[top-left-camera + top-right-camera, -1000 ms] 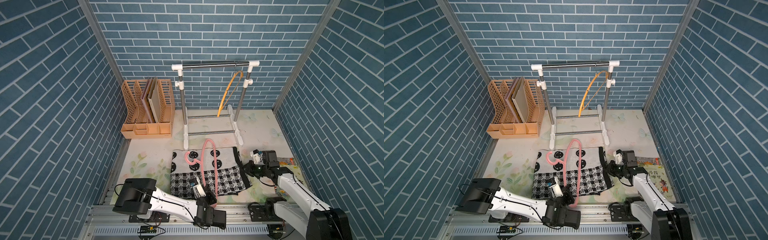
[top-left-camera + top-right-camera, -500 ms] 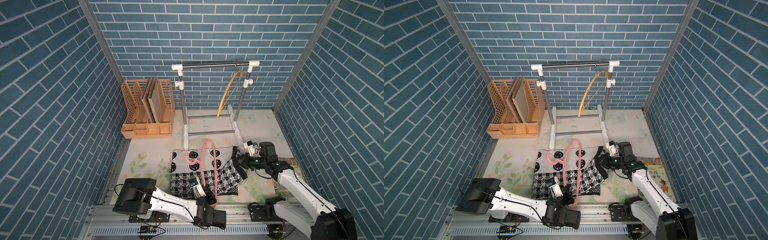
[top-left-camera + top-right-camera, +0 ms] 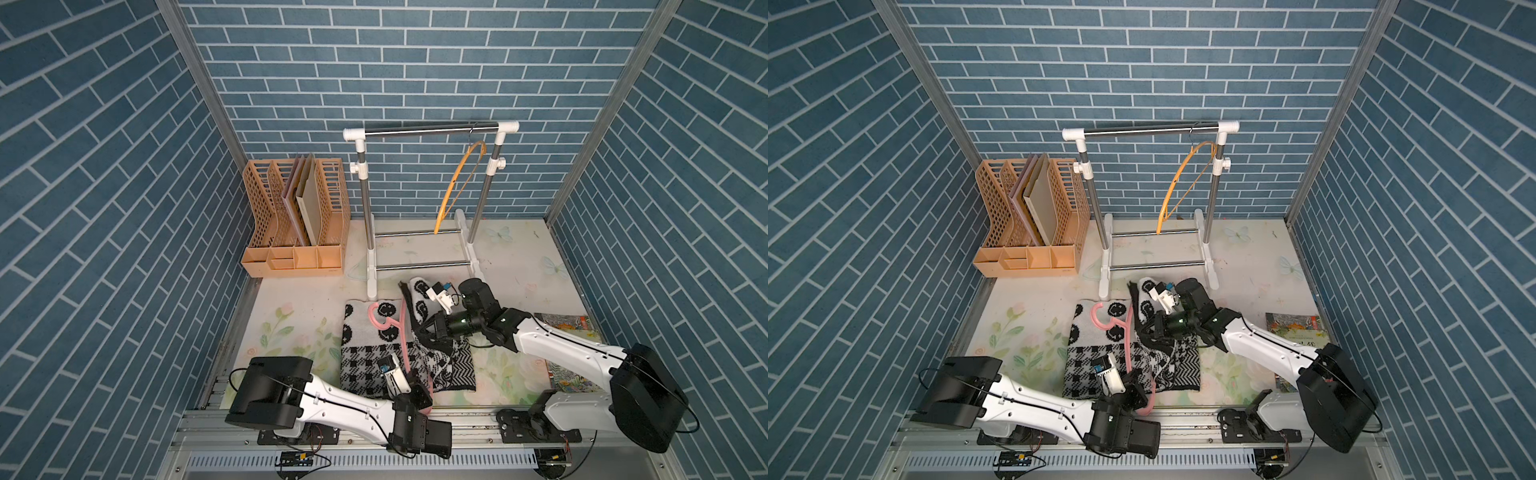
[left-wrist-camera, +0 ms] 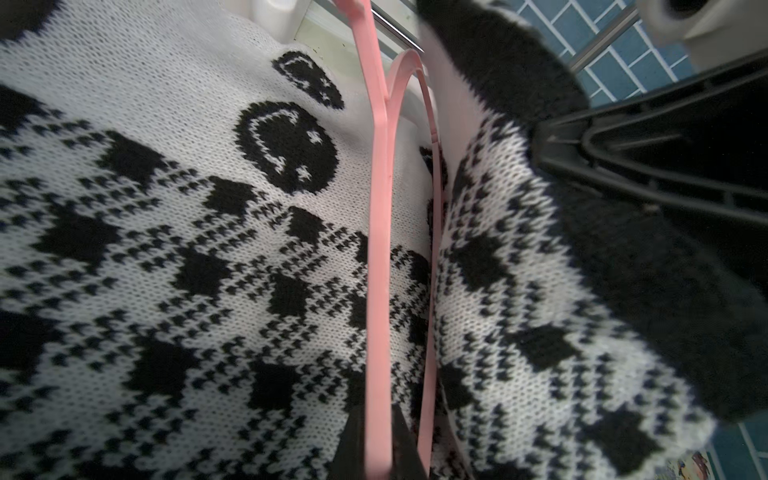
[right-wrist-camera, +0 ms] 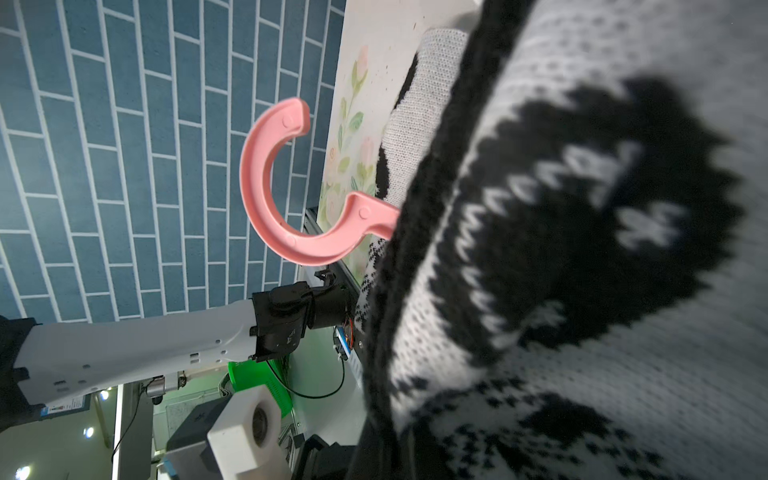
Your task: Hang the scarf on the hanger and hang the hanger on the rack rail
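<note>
The clothes rack stands at the back, in the upper middle of both top views. In front of it, in the lower middle, the black-and-white knit scarf is spread on the flowery mat. The left part of the scarf lies flat. Its right part is lifted off the mat and bunched up, and one end of it sticks up near the foot of the rack. The pink hanger runs up and down over the middle of the scarf, with its hook to the left, and the lifted part of the scarf is just beside it on the right. The left arm comes in from the lower left, low along the front rail, and its wrist bends up toward the scarf. The left gripper pinches the near end of the pink hanger. The right arm reaches in from the lower right and points to the left. The right gripper is pressed together on the dark edge of the lifted scarf.
</note>
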Robot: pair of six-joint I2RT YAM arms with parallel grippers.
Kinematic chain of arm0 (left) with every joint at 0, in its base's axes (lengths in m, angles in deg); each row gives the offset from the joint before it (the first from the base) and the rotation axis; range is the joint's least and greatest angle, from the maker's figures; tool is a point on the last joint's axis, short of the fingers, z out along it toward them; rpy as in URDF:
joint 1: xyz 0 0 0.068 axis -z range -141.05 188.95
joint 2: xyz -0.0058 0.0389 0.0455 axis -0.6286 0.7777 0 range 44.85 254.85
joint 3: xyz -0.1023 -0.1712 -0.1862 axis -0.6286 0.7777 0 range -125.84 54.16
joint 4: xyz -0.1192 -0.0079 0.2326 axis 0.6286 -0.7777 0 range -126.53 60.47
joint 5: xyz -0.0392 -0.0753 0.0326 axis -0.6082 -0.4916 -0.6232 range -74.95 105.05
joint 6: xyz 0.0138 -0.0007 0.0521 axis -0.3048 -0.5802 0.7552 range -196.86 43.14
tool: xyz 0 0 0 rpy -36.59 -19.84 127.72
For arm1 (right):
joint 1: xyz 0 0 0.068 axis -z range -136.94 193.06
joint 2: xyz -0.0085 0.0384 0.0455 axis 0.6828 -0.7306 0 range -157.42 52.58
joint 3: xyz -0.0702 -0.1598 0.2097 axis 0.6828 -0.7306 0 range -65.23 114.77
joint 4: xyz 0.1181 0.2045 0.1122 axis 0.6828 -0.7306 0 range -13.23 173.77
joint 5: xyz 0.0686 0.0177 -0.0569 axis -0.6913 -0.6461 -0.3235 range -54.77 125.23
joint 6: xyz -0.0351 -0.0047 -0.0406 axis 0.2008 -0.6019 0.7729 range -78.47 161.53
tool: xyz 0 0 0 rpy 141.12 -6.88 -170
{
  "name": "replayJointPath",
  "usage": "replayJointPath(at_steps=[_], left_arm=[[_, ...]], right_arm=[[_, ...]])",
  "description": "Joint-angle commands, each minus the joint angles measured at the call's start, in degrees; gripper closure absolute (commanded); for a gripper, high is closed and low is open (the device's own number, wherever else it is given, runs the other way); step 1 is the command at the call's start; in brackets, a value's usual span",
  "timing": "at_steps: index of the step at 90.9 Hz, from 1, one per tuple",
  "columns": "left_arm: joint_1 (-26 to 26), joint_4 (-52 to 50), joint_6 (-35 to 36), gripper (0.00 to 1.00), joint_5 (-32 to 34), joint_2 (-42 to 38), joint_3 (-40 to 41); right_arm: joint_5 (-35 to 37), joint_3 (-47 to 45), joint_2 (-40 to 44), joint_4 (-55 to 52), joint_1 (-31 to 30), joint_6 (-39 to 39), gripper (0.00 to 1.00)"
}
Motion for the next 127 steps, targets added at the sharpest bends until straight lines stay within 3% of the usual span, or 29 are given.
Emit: replayJointPath(at_steps=[1,15,27,44,54,66,78,92,106,127], left_arm=[[7.81,-4.67,-9.00,1.00,-1.48,1.69,-1.14],[7.79,-5.26,-9.20,1.00,-1.61,2.31,-1.81],[7.78,-5.67,-9.56,1.00,-1.50,2.62,-2.26],[7.75,-6.41,-9.65,1.00,-1.70,3.30,-3.29],[7.75,-7.34,-9.66,1.00,-1.74,3.72,-4.25],[7.76,-8.59,-9.66,1.00,-1.41,3.96,-5.08],[7.74,-11.04,-11.87,1.00,-1.72,3.25,-4.89],[7.74,-11.82,-11.99,1.00,-1.49,2.52,-4.83],[7.80,-11.49,-11.86,1.00,-1.74,3.07,-5.26],[7.75,-11.42,-11.74,1.00,-1.96,3.09,-5.18]], right_arm=[[2.38,3.27,-7.64,-1.36,-1.97,4.77,1.00],[6.01,1.07,-8.71,1.30,-1.96,3.86,1.00],[2.41,-1.07,-11.28,5.84,-1.96,2.14,1.00],[-0.32,-0.83,-10.82,6.75,-1.90,4.48,0.70],[0.97,1.09,-10.98,2.80,-1.92,7.68,0.60],[9.99,3.21,-10.36,-4.15,-1.47,8.83,0.60],[4.51,3.17,-8.54,1.23,-1.36,7.56,0.62],[2.95,7.99,-7.17,-3.33,-0.43,11.21,0.63],[2.20,9.24,-5.84,-6.74,2.34,11.46,0.51],[0.64,7.96,-3.37,-8.26,4.68,12.42,0.48]])
